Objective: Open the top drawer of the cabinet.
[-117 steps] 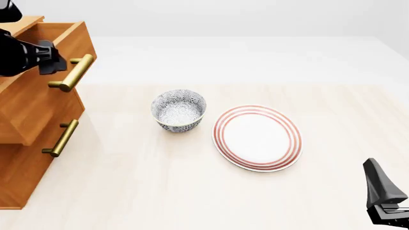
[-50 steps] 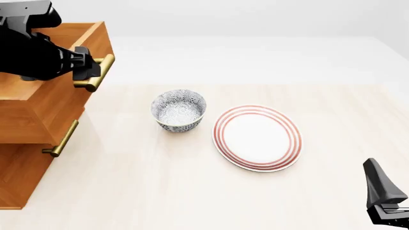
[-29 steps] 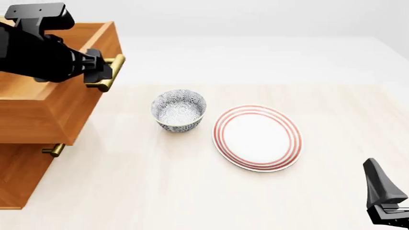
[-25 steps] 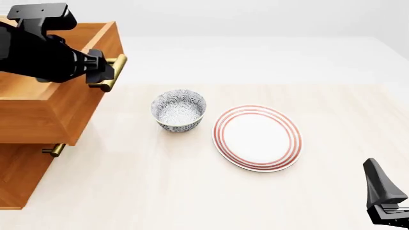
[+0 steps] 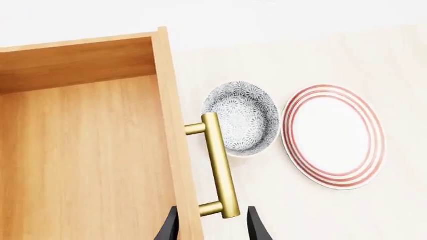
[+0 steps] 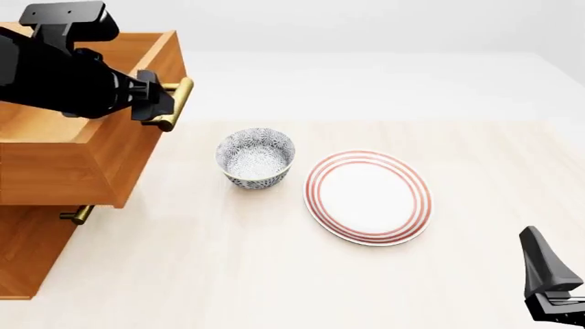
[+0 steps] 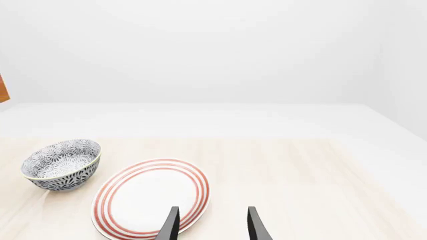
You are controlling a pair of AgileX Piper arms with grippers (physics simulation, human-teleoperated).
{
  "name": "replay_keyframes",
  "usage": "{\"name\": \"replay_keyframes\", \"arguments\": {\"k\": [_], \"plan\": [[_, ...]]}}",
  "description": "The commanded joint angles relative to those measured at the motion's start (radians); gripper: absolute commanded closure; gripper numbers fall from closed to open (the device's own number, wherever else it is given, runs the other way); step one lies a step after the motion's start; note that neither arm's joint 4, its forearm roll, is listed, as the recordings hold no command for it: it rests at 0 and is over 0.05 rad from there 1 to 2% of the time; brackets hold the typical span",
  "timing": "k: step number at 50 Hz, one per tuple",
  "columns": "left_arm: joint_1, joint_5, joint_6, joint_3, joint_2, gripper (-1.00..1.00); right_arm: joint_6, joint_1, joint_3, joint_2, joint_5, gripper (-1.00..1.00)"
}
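The top drawer (image 6: 64, 171) of the orange-brown cabinet (image 6: 26, 255) stands pulled far out toward the bowl. In the left wrist view its bare inside (image 5: 80, 150) shows. My left gripper (image 6: 157, 104) is at the drawer's brass bar handle (image 6: 180, 101). In the left wrist view the left gripper (image 5: 212, 227) has its fingers apart, one on each side of the near end of the handle (image 5: 220, 165), one finger by the drawer front. My right gripper (image 6: 541, 264) rests at the table's near right, open and empty, as its own view (image 7: 212, 227) shows.
A patterned bowl (image 6: 256, 157) stands just right of the drawer handle, and a red-ringed plate (image 6: 368, 197) lies right of it. A lower drawer's brass handle (image 6: 78, 214) peeks out under the open drawer.
The top drawer has slid further out to the right with my left gripper at its handle, now covering most of the lower handle. The right arm has not moved.
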Motion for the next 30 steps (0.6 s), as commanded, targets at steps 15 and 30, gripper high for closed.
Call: {"name": "replay_keyframes", "arguments": {"k": [15, 30], "plan": [[-0.008, 0.034, 0.015, -0.014, -0.047, -1.0, 0.0, 0.0, 0.001, 0.0, -0.001, -1.0], [0.013, 0.077, 0.042, -0.037, -0.08, -1.0, 0.001, 0.0, 0.001, 0.0, -0.001, -1.0]]}}
